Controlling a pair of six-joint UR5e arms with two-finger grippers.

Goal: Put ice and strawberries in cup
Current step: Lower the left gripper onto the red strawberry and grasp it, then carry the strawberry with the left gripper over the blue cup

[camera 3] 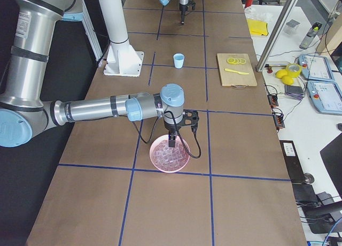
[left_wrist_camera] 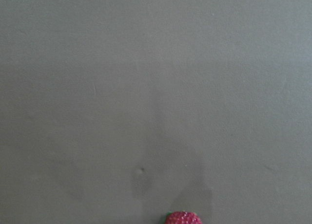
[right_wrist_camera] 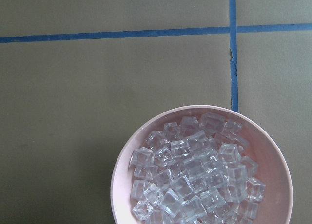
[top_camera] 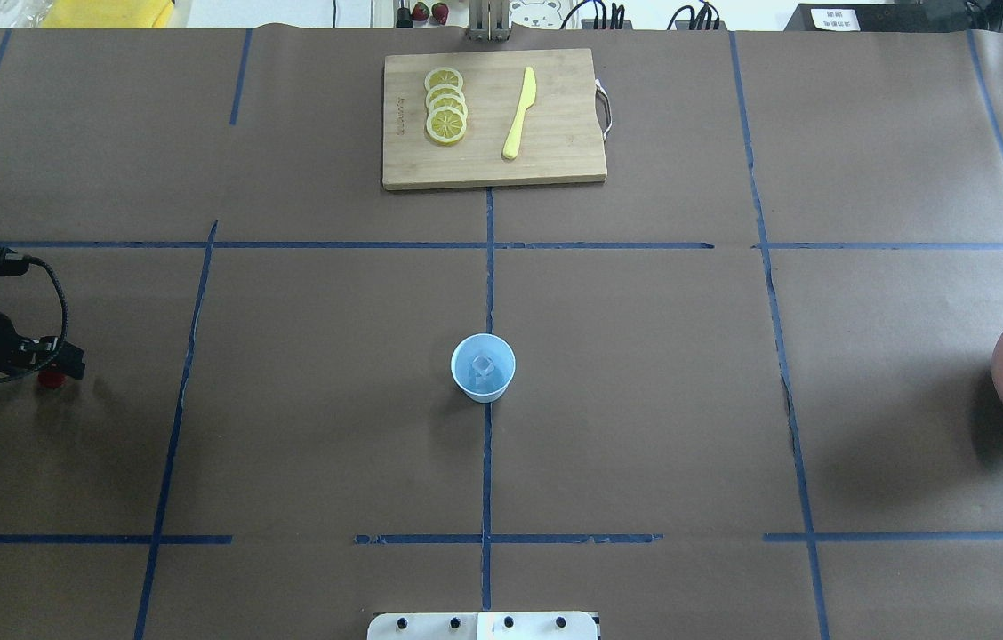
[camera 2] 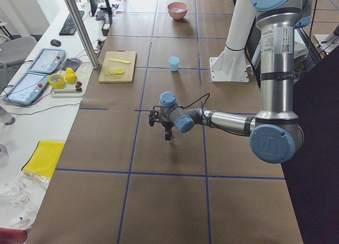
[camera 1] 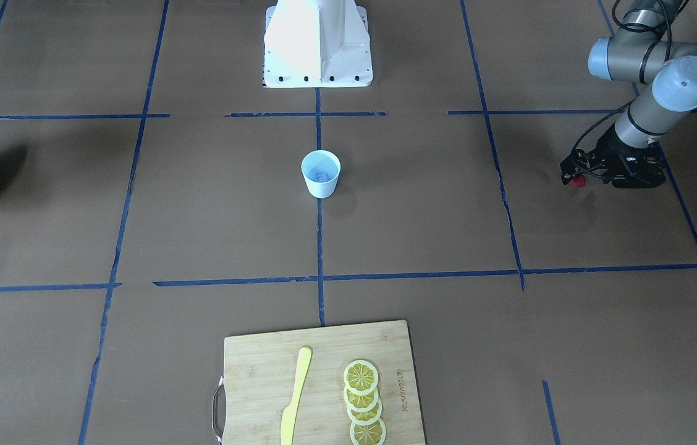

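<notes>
Now — left gripper at strawberry | cup holds ice

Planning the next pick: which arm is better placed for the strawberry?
Left. Left hand is at the small red strawberry; right hand hangs over the pink bowl of clear ice cubes, far from it.

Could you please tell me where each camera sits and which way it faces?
Front-facing: across the table, looking down at the base; left arm at right.
Overhead: behind the robot, looking forward; left gripper at left edge.
Exterior left: table's left end; left arm near.
Exterior right: opposite end; right arm near, over pink bowl.
Left wrist: down at table, strawberry; no body.
Right wrist: down onto ice in bowl; no body.
Shared: both side views show the cup.
</notes>
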